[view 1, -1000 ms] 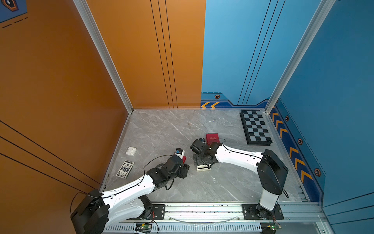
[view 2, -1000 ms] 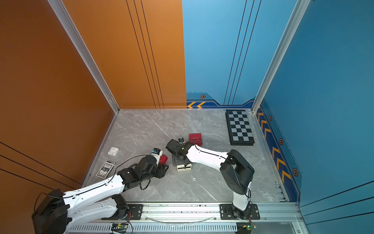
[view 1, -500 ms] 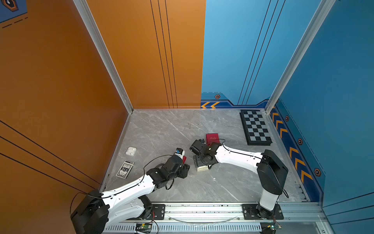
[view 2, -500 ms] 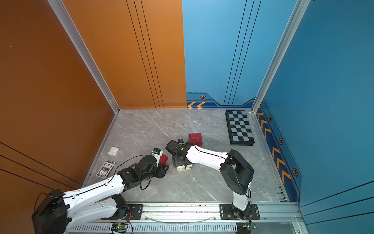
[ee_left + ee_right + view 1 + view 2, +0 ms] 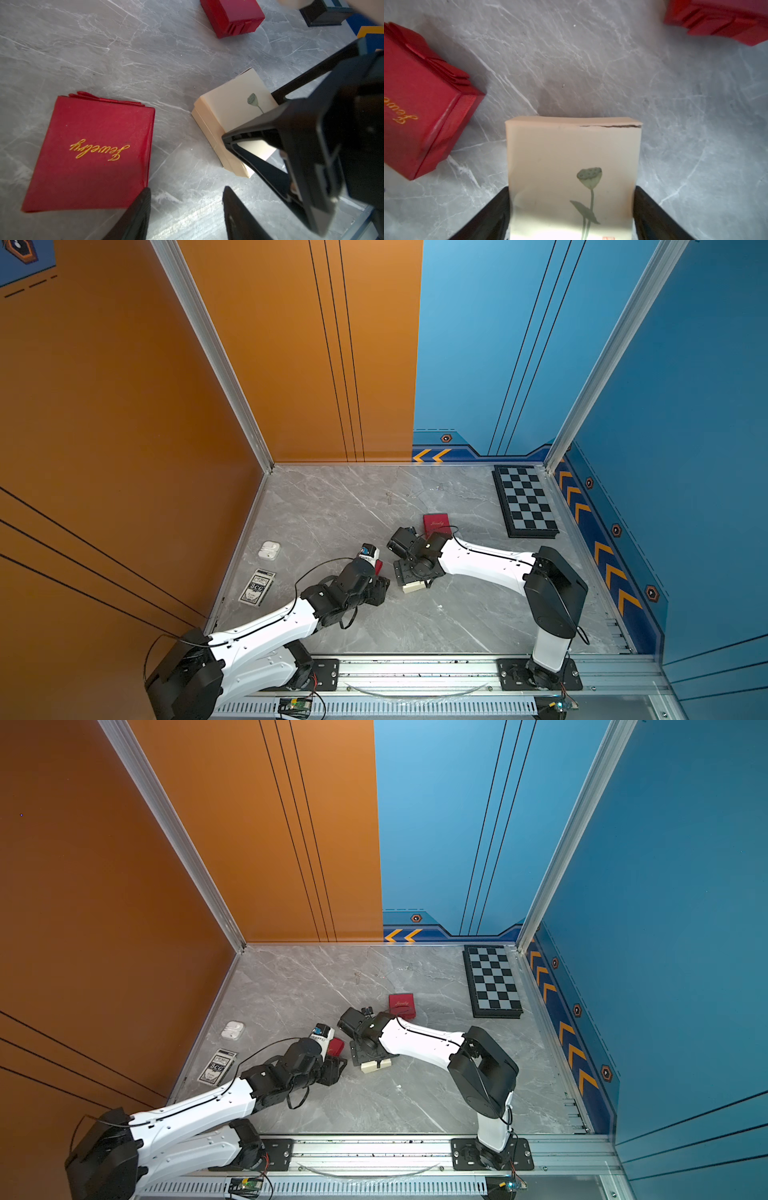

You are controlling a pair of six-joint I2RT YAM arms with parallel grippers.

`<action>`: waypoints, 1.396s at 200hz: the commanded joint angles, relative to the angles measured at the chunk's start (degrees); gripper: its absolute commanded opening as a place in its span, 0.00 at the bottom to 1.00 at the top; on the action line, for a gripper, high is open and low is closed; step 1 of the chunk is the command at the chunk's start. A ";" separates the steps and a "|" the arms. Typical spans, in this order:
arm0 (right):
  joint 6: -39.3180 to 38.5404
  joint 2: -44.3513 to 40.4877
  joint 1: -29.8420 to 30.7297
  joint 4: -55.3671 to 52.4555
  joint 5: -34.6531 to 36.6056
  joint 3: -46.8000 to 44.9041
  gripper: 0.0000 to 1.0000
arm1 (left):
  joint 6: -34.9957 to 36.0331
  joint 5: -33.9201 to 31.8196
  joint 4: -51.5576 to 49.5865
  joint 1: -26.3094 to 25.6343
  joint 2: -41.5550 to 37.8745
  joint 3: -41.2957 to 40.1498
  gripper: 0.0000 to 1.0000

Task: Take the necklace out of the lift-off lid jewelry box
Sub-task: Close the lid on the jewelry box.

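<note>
The lift-off lid jewelry box [image 5: 571, 158] is a cream box with a green lotus print, and it stands on the grey marble table [image 5: 415, 587] [image 5: 376, 1065]. My right gripper [image 5: 572, 193] reaches down over it [image 5: 413, 577], with a black finger pressed flat on each side of the lid. The left wrist view shows the lid sitting on the box's cream base [image 5: 234, 104]. My left gripper [image 5: 187, 199] hangs open over bare table just left of the box in both top views [image 5: 380, 591]. The necklace is hidden.
A red "Jewelry" box [image 5: 93, 149] [image 5: 378, 566] lies by my left gripper. A second red box [image 5: 435, 522] sits behind my right wrist. A chessboard [image 5: 525, 502] is at the back right. An earbud case [image 5: 269, 549] and a card deck [image 5: 257, 587] lie by the left wall.
</note>
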 commanded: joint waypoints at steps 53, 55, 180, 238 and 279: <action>-1.64 2.33 0.17 -2.25 0.06 0.31 0.86 | -0.26 1.05 0.19 0.60 -0.57 -1.04 0.57; -1.64 2.23 0.15 -2.25 0.04 0.24 0.86 | -0.28 0.99 0.14 0.56 -0.57 -1.01 0.57; -5.35 -1.89 -1.95 0.66 -3.13 -3.26 0.85 | -1.00 6.68 10.86 1.19 12.50 0.76 0.30; -5.95 -3.16 -2.67 2.12 -4.36 -4.95 0.85 | -0.15 7.70 15.62 2.46 18.06 1.93 0.19; -6.35 -3.25 -2.93 3.10 -5.48 -5.73 0.85 | 0.68 9.32 18.17 3.41 21.20 3.03 0.17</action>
